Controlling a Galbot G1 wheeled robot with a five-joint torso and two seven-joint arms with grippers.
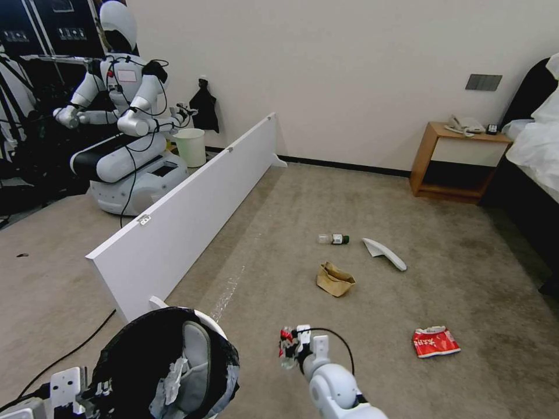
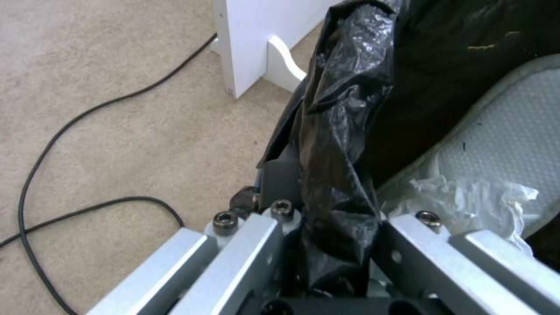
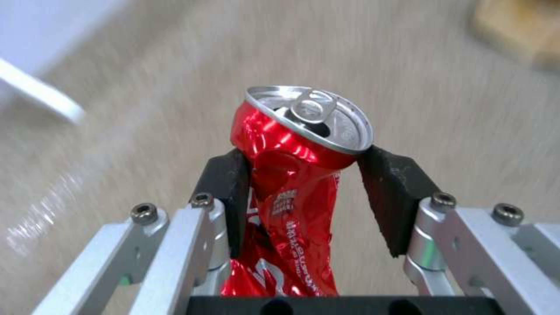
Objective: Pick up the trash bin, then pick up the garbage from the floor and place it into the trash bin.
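Left hand [image 2: 335, 245] clamped on the black-bag-lined rim of the trash bin [image 1: 169, 361], holding it low at the robot's left in the head view; the bin is tilted, mouth toward the camera, with a white slipper [image 1: 197, 361] and crumpled tissue [image 1: 173, 372] inside; left wrist view shows the liner [image 2: 338, 131] bunched between the metal fingers [image 2: 245, 253], slipper sole [image 2: 513, 140] and tissue [image 2: 472, 197] just past them. Right hand [image 3: 312, 192] clamped on the crushed red can [image 3: 292, 175], black pads [image 3: 225, 188] pressed against either side of the dented body, pull-tab end pointing away from the wrist; in the head view that hand [image 1: 291, 346] sits just right of the bin, above the floor [image 1: 279, 221], can [image 1: 286, 343] at its tip. Left on the carpet: brown paper bag [image 1: 335, 279] near centre; clear green-capped bottle [image 1: 333, 238] lying on its side just beyond it; second white slipper [image 1: 384, 253] to the right of the bottle; red wrapper [image 1: 435, 341] nearer and further right, well apart from the rest. White panel [image 1: 186, 215] stands on edge along the left; black cable [image 2: 76, 144] lies on the carpet beside its foot.
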